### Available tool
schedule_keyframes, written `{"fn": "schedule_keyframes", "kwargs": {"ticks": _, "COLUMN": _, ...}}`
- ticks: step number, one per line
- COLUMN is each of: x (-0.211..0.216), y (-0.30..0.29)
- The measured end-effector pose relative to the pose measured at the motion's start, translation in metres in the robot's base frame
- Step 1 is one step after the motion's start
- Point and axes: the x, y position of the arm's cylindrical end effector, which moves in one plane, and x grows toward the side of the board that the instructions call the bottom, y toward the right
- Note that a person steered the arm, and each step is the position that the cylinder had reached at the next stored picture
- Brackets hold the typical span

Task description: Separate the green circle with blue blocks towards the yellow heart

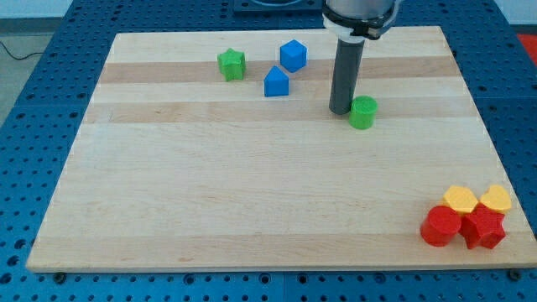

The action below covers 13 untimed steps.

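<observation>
The green circle stands on the wooden board at the upper right of middle. My tip rests on the board right against the circle's left side. Two blue blocks lie to the left: a blue cube-like block near the view's top and a blue house-shaped block below it. The yellow heart lies at the board's lower right corner, next to a second yellow block.
A green star lies left of the blue blocks. A red cylinder and a red star-like block sit just below the yellow blocks at the lower right. The arm's body hangs over the board's top edge.
</observation>
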Motion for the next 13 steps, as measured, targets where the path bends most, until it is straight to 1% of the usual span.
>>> {"fn": "schedule_keyframes", "kwargs": {"ticks": 1, "x": 0.005, "y": 0.011}}
{"fn": "schedule_keyframes", "kwargs": {"ticks": 2, "x": 0.047, "y": 0.058}}
{"fn": "schedule_keyframes", "kwargs": {"ticks": 3, "x": 0.070, "y": 0.103}}
{"fn": "schedule_keyframes", "kwargs": {"ticks": 4, "x": 0.055, "y": 0.072}}
{"fn": "schedule_keyframes", "kwargs": {"ticks": 5, "x": 0.029, "y": 0.060}}
{"fn": "schedule_keyframes", "kwargs": {"ticks": 6, "x": 0.030, "y": 0.084}}
{"fn": "schedule_keyframes", "kwargs": {"ticks": 7, "x": 0.046, "y": 0.125}}
{"fn": "schedule_keyframes", "kwargs": {"ticks": 8, "x": 0.049, "y": 0.133}}
{"fn": "schedule_keyframes", "kwargs": {"ticks": 9, "x": 0.032, "y": 0.136}}
{"fn": "schedule_keyframes", "kwargs": {"ticks": 10, "x": 0.042, "y": 0.146}}
{"fn": "schedule_keyframes", "kwargs": {"ticks": 11, "x": 0.079, "y": 0.146}}
{"fn": "schedule_keyframes", "kwargs": {"ticks": 12, "x": 0.102, "y": 0.146}}
{"fn": "schedule_keyframes", "kwargs": {"ticks": 13, "x": 0.088, "y": 0.147}}
